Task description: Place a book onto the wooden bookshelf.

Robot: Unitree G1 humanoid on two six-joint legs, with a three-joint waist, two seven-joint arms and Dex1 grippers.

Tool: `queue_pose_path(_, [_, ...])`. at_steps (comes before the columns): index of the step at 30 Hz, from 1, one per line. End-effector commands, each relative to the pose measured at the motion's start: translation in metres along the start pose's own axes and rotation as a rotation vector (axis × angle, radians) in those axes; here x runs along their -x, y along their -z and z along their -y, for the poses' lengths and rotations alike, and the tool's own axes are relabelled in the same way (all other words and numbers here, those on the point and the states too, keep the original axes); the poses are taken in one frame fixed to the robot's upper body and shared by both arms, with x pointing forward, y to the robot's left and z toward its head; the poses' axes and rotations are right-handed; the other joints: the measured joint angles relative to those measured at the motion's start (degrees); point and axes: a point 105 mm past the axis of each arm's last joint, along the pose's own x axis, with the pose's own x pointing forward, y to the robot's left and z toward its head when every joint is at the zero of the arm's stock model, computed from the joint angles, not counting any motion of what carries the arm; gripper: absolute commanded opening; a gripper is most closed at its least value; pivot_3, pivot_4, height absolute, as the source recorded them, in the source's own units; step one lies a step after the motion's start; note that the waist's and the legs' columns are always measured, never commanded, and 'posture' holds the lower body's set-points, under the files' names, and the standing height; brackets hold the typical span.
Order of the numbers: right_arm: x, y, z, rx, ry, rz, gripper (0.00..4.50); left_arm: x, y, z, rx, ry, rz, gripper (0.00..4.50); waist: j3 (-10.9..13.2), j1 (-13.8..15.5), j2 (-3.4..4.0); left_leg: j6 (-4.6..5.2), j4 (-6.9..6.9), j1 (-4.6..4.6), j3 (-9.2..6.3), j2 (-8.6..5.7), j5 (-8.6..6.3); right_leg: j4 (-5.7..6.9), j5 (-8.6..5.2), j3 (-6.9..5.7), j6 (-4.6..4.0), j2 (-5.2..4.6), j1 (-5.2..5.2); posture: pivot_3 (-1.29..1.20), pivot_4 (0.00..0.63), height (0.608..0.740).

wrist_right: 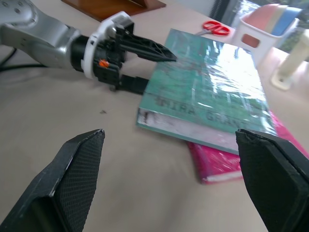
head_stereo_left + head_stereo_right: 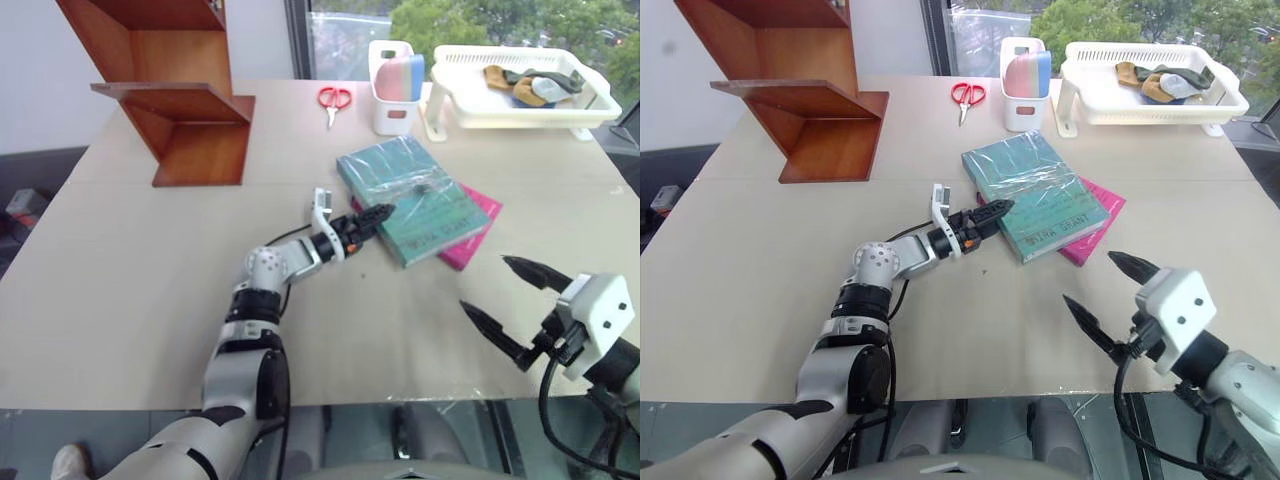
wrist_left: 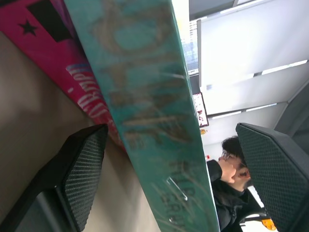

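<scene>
Right pincer hovers at the near right edge of the worktop, fingers spread wide and empty, aimed toward the books but well apart from them.

Left pincer sits mid-worktop, also released. Its fingers straddle the near-left edge of the book: one finger above the cover, the other low beside the spine. The left wrist view confirms the teal edge lies between the two pads with a gap on each side, so nothing is grasped yet.

Book lies flat in glossy wrap, resting partly on top of a pink book whose right side sticks out from beneath it.

Judged step: closing on the book's edge. To do it well, push the fingers further over the cover before clenching, so the pads bite past the spine and not just the slippery wrap. The lower finger should go under the teal book alone and stay clear of the pink one. Expect the book to sag from a one-edge hold; the right pincer could support the far side.

Beyond: scissors, a white holder and a white basket tray at the far right. The wooden bookshelf stands at the far left, well apart from the book.
</scene>
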Motion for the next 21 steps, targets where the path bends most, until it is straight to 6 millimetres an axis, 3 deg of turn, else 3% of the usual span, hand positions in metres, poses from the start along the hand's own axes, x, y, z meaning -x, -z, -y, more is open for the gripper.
queue_pose_path(1, [0.003, -0.011, -0.001, 0.059, 0.012, 0.043, 4.45, -0.007, -0.002, 0.002, 0.049, 0.001, 0.014, 4.5, 0.0, 0.0, 0.01, 0.0, 0.0, 0.0, -0.01, 0.0, 0.0, 0.0, 0.0, -0.01, 0.0, 0.0, 0.0, 0.0, 0.15, 0.74])
queue_pose_path(4, [0.003, -0.01, -0.001, 0.057, 0.017, 0.036, 4.45, -0.009, 0.001, 0.001, 0.074, 0.004, 0.005, 4.5, -0.01, 0.02, 0.01, 0.0, 0.02, -0.01, -0.05, -0.01, 0.0, 0.01, 0.0, -0.05, 0.0, 0.0, 0.02, 0.0, 0.15, 0.74])
queue_pose_path(6, [0.003, -0.01, -0.001, 0.061, 0.019, 0.029, 4.5, -0.009, 0.0, 0.002, 0.101, 0.007, 0.009, 3.98, -0.01, 0.02, 0.01, 0.0, 0.02, -0.01, -0.05, -0.01, 0.0, 0.0, 0.0, -0.05, 0.0, 0.0, 0.02, 0.0, 0.15, 0.74])
queue_pose_path(8, [0.003, -0.01, -0.001, 0.059, 0.021, 0.028, 4.5, -0.008, 0.001, 0.002, 0.11, 0.006, -0.002, 3.34, -0.01, 0.01, 0.01, 0.0, 0.02, -0.01, -0.05, -0.01, 0.0, 0.01, 0.0, -0.05, 0.0, 0.0, 0.02, 0.0, 0.15, 0.74])
queue_pose_path(12, [0.003, -0.009, 0.0, 0.06, 0.025, 0.023, 4.5, 0.0, -0.001, 0.003, 0.143, 0.007, -0.005, 1.41, -0.01, -0.01, 0.02, 0.0, 0.02, -0.01, -0.06, -0.01, 0.0, 0.01, 0.0, -0.05, 0.0, 0.0, 0.02, 0.0, 0.15, 0.74])
queue_pose_path(21, [-0.004, -0.008, 0.004, 0.052, -0.003, 0.049, 4.5, 0.034, -0.013, 0.023, 0.074, 0.027, -0.002, 1.22, -0.01, -0.87, 0.02, -0.01, 0.02, -0.01, -0.07, 0.01, 0.0, 0.03, 0.0, -0.05, 0.0, -0.01, 0.02, 0.0, 0.15, 0.74])
